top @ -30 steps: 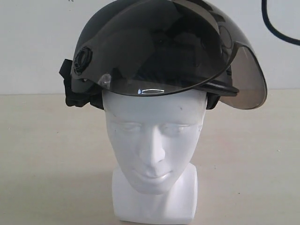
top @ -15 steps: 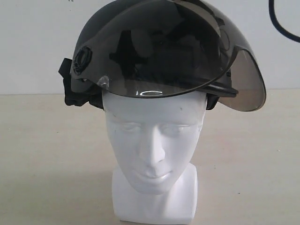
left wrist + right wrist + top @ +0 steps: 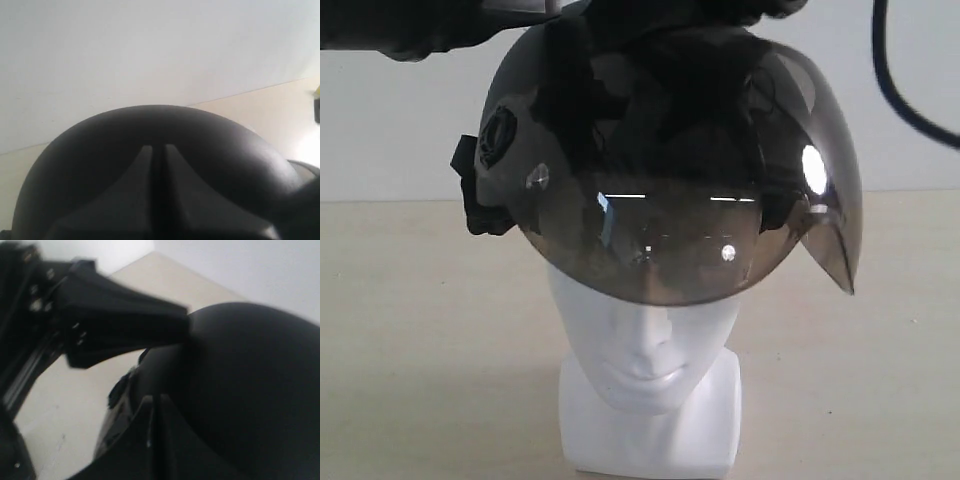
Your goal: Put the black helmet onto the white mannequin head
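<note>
Exterior view: the helmet [image 3: 520, 150] sits on the head [image 3: 650, 400], its shell covering the crown. The smoky visor [image 3: 670, 250] hangs down over the brow and eyes to about the nose, so only the mouth, chin and neck base show white. The head stands on the table [image 3: 420, 330], well out from the far edge by the wall. My arms reach in from above, the left arm [image 3: 410, 25] from the top left, and a black cable [image 3: 895, 80] loops at the top right. My left pincer [image 3: 157, 150] is narrow, fingers nearly together, holding nothing, right at the rounded shell. My right pincer [image 3: 152, 405] is also narrow and empty, close against the shell.
</note>
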{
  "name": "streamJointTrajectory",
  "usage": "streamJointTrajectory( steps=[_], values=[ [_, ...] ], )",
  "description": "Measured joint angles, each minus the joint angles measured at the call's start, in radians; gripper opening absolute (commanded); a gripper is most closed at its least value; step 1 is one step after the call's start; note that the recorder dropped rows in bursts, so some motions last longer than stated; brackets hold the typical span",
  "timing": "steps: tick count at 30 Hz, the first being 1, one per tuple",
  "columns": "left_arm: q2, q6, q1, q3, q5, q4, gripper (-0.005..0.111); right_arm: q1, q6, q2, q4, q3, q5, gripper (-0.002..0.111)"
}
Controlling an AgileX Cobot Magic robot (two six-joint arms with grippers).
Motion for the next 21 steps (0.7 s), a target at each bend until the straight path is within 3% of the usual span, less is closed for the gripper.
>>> streamJointTrajectory(
  steps=[12,21],
  values=[
    [-0.009,0.001,0.0,-0.01,0.037,0.0,0.004,0.035,0.072,0.006,0.0,0.005,0.082,0.0],
    [-0.129,0.001,0.036,-0.01,0.174,0.002,0.004,0.036,0.078,0.006,0.0,0.007,0.084,0.0]
  ],
)
